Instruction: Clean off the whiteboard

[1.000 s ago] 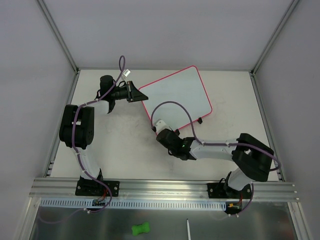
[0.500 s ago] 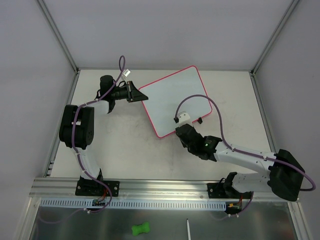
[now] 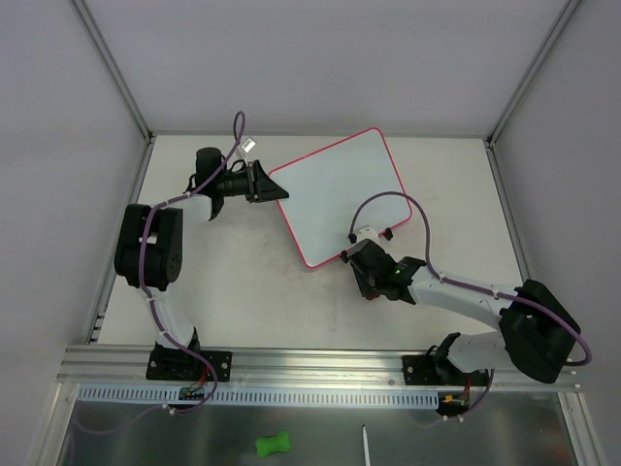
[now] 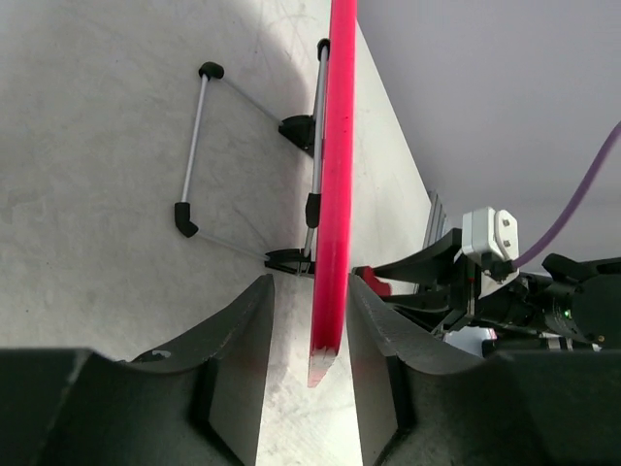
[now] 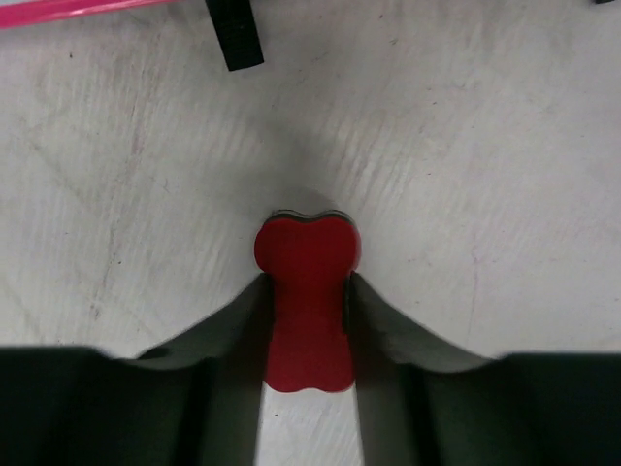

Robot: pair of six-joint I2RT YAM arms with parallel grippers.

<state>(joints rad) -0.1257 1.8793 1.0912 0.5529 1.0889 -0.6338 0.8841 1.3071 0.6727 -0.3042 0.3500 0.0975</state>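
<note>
The whiteboard [image 3: 340,189], white with a pink-red frame, lies aslant at the back middle of the table, its surface blank. In the left wrist view its pink frame [image 4: 335,175] is edge-on between the jaws of my left gripper [image 4: 309,283], with a narrow gap on each side; that gripper [image 3: 257,182] sits at the board's left corner, open. My right gripper [image 3: 357,258] is just off the board's near edge, by a black clip [image 3: 346,255]. It [image 5: 306,282] is opening around a red bone-shaped eraser [image 5: 307,254] over the bare table.
A wire stand with black feet [image 4: 209,155] sits under the board. A black clip [image 5: 236,39] and the pink frame [image 5: 58,12] lie just ahead of the eraser. A green bone-shaped thing [image 3: 274,445] and a white stick [image 3: 366,442] lie below the front rail [image 3: 320,364].
My right gripper with the eraser has swung from the board's near left corner rightward along its near edge, then settled by the clip. The left gripper has barely shifted.
</note>
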